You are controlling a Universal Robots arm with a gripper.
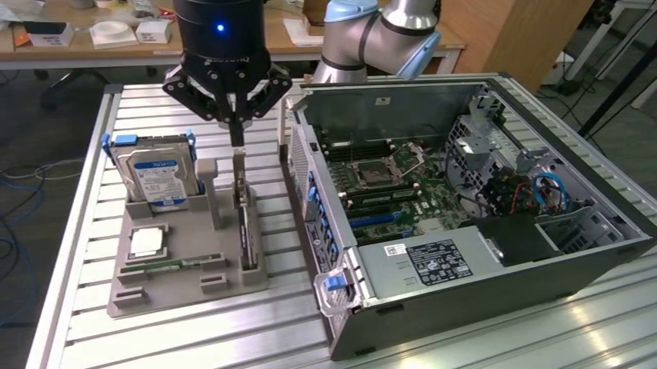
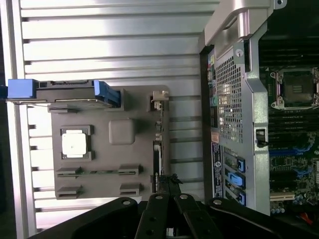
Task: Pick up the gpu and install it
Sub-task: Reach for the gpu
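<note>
The slatted aluminium table (image 1: 185, 338) leaves bare ribbed strips all round the grey moulded plastic holder tray (image 1: 154, 300). Only a narrow lane of slats separates the tray's edge from the perforated metal side wall of the open black-and-grey computer case (image 1: 575, 254) on the exterior view's right. The case lies with its open side upward, so the green motherboard (image 1: 411, 192) with its blue expansion slots (image 1: 375, 219) is exposed from above, bounded by the case's raised sheet-metal rims. The black multi-link gripper (image 1: 238, 141) hangs straight down over the tray with free air on both sides of it. Its jaws are drawn fully together into one thin point right at the upper end of the gpu (image 1: 245, 211), but they do not pinch the card and merely meet above it. The gpu, a thin flat dark card with a pale metal end, stands on edge in the tray slot nearest the case, upright and parallel to the case wall. Further from the case on the tray, a silver hard drive with a blue-white label (image 1: 159, 181) stands upright in a blue plastic carrier. A square silvery processor chip (image 1: 147, 242) lies flat in its pocket, and a narrow green memory stick (image 1: 169, 265) rests on edge between small grey clips.
</note>
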